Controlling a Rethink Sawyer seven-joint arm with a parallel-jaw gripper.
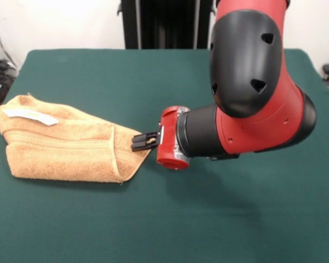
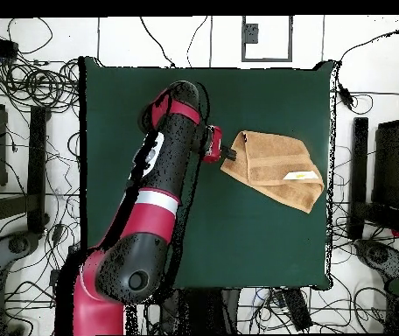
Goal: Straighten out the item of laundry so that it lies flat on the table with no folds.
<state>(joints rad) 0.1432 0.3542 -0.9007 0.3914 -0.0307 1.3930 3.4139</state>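
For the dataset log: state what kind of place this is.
Most likely a robotics lab or test cell, not a home. A red and black robot arm works at a green-covered table holding only a folded towel, and loose cables sprawl across the floor around it.

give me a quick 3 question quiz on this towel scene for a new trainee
1. True or false: the towel lies fully flat on the table, with no folds.
2. Multiple choice: in the front view, the pincer is at the towel's
A. corner nearest the arm
B. white tag
C. far end, away from the arm
3. In the overhead view, which table edge is the towel nearest?

Key
1. False: it is folded over on itself, with layered edges showing.
2. A: the pincer tips meet the towel's pointed corner; whether they grip it is unclear.
3. The right edge in that view; the towel's end lies close to it.
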